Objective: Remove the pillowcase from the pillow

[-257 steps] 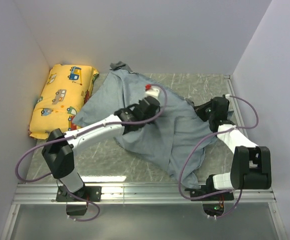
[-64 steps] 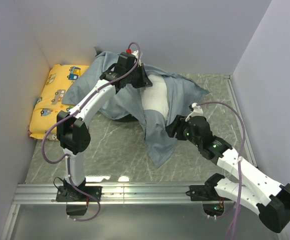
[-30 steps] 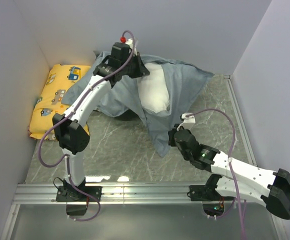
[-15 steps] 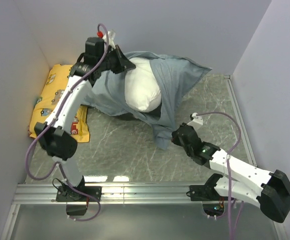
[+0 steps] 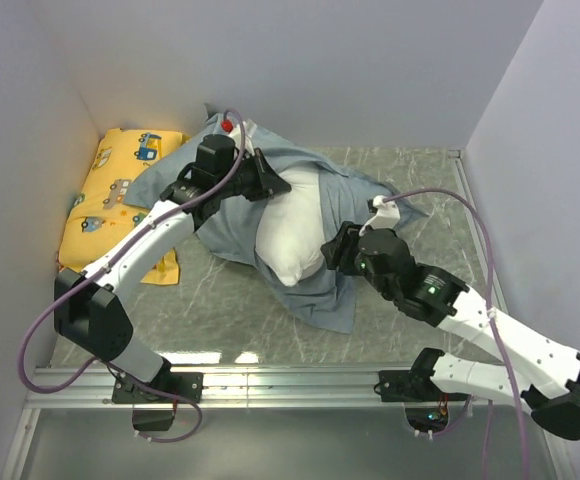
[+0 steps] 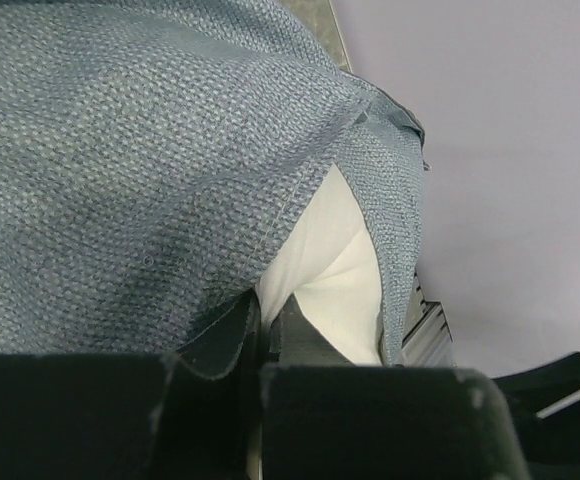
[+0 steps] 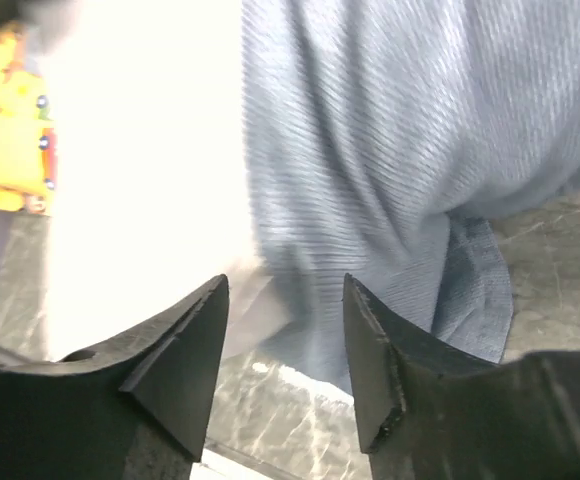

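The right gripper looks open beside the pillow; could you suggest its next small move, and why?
Probably close the right gripper on the pillowcase beside the white pillow: its jaws stand open at the bare end, while the left gripper is shut on the pillow, holding it back.

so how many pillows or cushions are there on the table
2. The white pillow lies mid-table, partly inside the pillowcase; the yellow cushion sits far left against the wall. The fabric could hide more.
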